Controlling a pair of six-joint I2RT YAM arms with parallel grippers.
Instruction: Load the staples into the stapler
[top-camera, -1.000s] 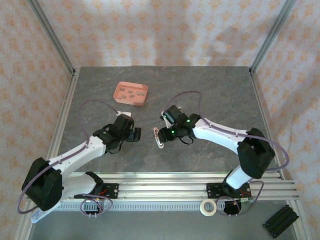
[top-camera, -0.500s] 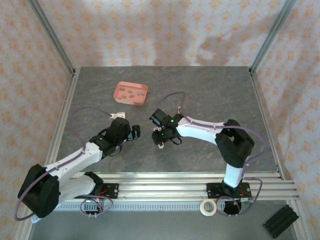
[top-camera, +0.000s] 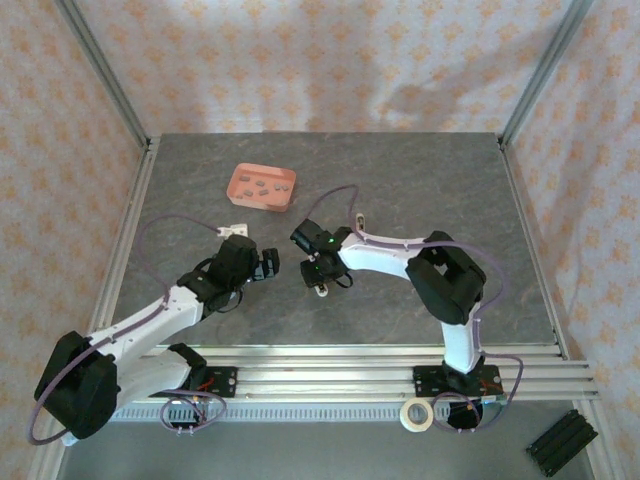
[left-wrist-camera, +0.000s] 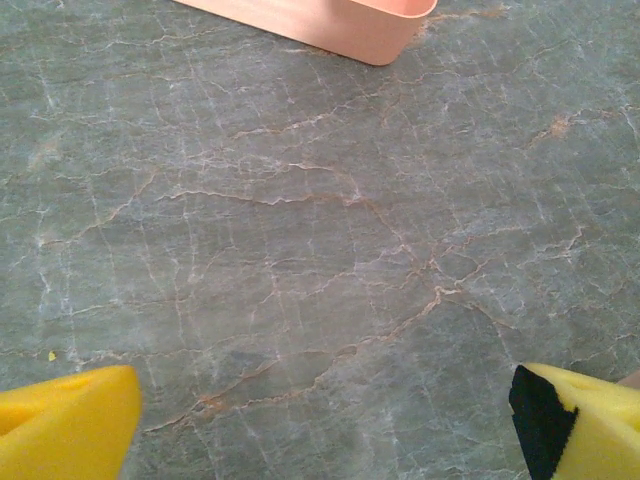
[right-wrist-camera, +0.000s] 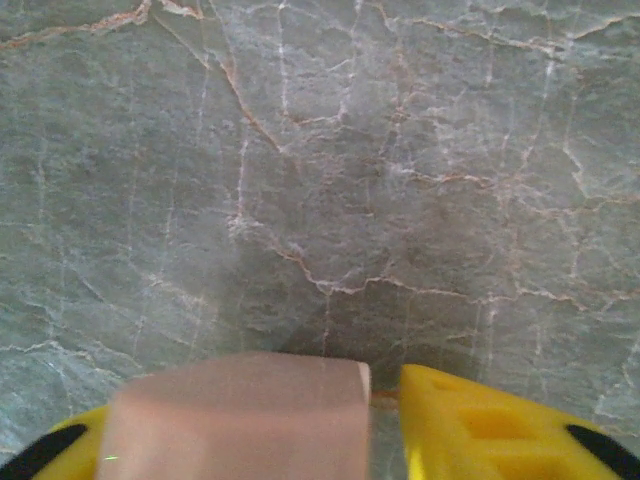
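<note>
securing the stapler (right-wrist-camera: 235, 415) mid-table seems the step: the right gripper (top-camera: 318, 273) straddles it, clamped or not cannot be told, while the left gripper (left-wrist-camera: 320, 425), spread empty, should next fetch staples (top-camera: 262, 186) from the tray (top-camera: 255, 204).

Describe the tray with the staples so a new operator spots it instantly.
On the grey marbled table, look at the far-left part, beyond the left arm. The tray is a shallow salmon-pink rectangle; it alone is open-topped, with small grey staples scattered inside.
</note>
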